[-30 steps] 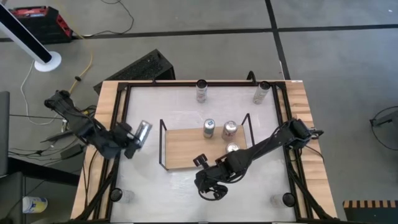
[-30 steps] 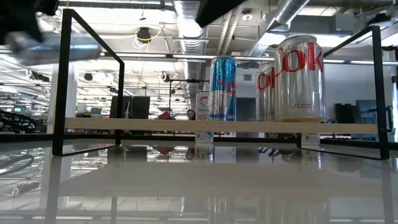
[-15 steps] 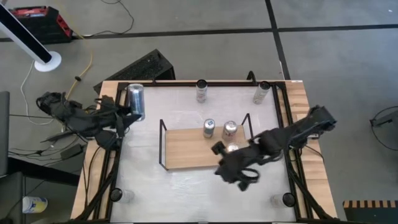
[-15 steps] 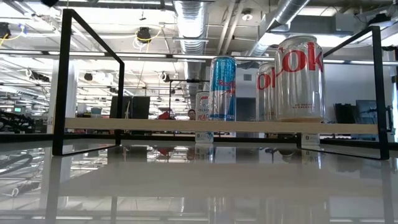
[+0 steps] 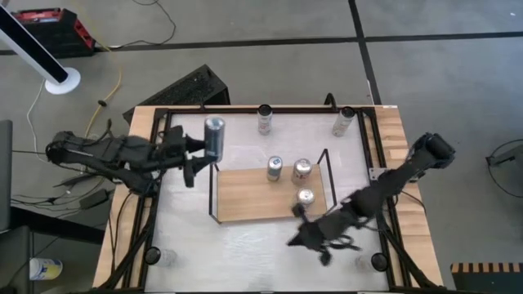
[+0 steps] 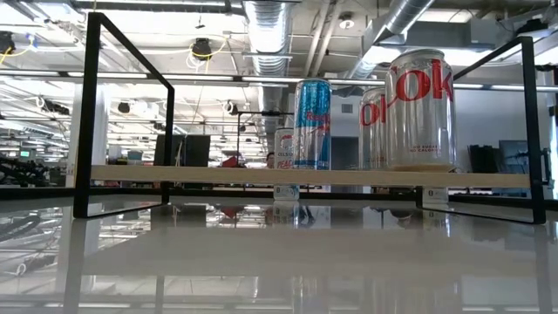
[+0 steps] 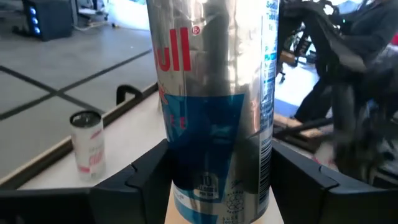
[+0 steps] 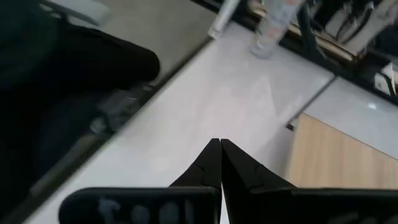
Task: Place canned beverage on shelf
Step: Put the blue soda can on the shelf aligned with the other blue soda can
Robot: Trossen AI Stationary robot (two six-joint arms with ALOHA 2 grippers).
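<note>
My left gripper (image 5: 204,151) is shut on a slim silver and blue can (image 5: 214,137), held in the air just beyond the shelf's far left corner; the can fills the left wrist view (image 7: 214,106). The shelf (image 5: 245,196) is a light wooden board with black wire ends. A blue can (image 6: 312,124) and two silver cola cans (image 6: 421,109) stand on its right half. My right gripper (image 5: 315,237) is shut and empty over the table in front of the shelf's right end; it also shows in the right wrist view (image 8: 219,149). My left gripper pinches the can's lower half (image 7: 180,186) between its two fingers (image 7: 140,180), one on each side of the round wall. The fingers come level from the table's left. The can stands upright in the hold, lifted clear of table and shelf.
Two more cans stand at the table's far edge, one near the middle (image 5: 265,119) and one at the far right (image 5: 344,121). A black rail frame (image 5: 155,188) runs round the white table top. The shelf's left half is bare board.
My left gripper has carried the can from the table's left edge toward the far edge, then right toward the shelf's far left corner; the can has come upright. My right gripper has drawn away from the shelf's front toward the table's right.
</note>
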